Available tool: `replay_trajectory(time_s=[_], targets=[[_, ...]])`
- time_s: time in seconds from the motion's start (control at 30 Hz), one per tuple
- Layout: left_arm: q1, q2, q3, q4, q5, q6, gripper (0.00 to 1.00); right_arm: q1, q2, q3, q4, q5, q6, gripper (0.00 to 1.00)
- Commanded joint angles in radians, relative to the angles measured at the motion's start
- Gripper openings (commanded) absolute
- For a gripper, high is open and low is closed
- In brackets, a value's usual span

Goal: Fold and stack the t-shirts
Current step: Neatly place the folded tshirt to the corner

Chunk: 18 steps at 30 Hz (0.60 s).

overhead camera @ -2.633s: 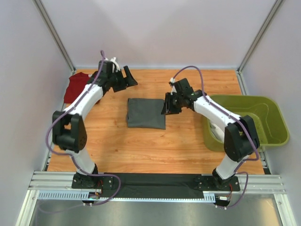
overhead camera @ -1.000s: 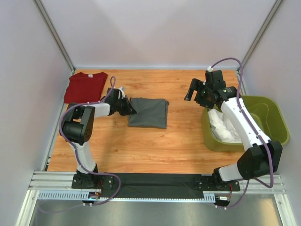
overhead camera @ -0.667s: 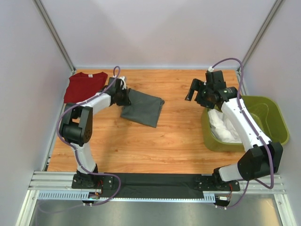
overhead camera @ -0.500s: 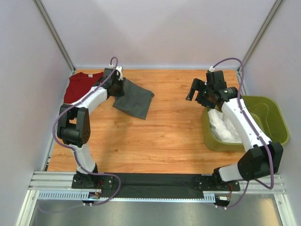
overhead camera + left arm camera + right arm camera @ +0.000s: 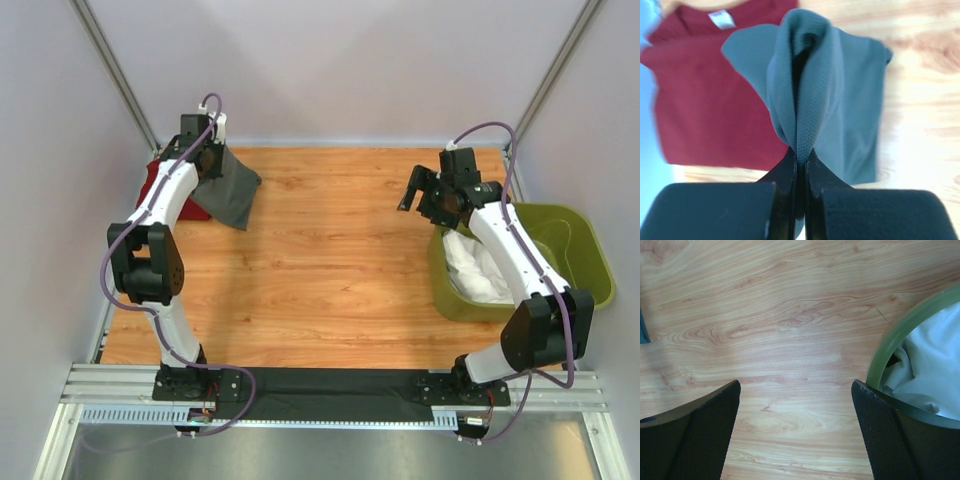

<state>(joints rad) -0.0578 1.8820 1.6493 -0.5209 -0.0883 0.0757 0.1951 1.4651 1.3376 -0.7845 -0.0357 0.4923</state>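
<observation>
Grey t-shirt (image 5: 850, 100) in tight left jaws above red t-shirt's (image 5: 715, 110) edge; right jaws wide, empty, near basket (image 5: 575, 250)

My left gripper (image 5: 800, 162) and right gripper (image 5: 795, 385): matte black, fine mesh texture on pads. Dark grey t-shirt (image 5: 845, 95): tiny dotted weave along fold. Dark red t-shirt (image 5: 705, 100): plain, white neck label (image 5: 721, 19). Table (image 5: 330, 270): orange-brown wood grain. Basket (image 5: 590, 275): olive green. Cloth (image 5: 478, 272): white. My arms (image 5: 505, 245): white links, black joints. Cables (image 5: 487, 127): purple.
</observation>
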Motion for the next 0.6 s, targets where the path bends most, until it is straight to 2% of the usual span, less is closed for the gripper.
replay_trajectory(time_s=[0.0,0.2,0.57], targets=[[0.027,0.014,0.114,-0.050,0.044,0.105,0.00,-0.011,0.014,0.028,0.034,0.031,-0.043,0.94],[0.052,0.046,0.193,-0.090,0.068,0.110,0.00,-0.019,0.072,0.043,0.039,0.028,-0.049,0.95],[0.115,0.035,0.231,-0.151,0.105,0.091,0.00,-0.020,0.146,0.074,0.044,-0.020,-0.052,0.95]])
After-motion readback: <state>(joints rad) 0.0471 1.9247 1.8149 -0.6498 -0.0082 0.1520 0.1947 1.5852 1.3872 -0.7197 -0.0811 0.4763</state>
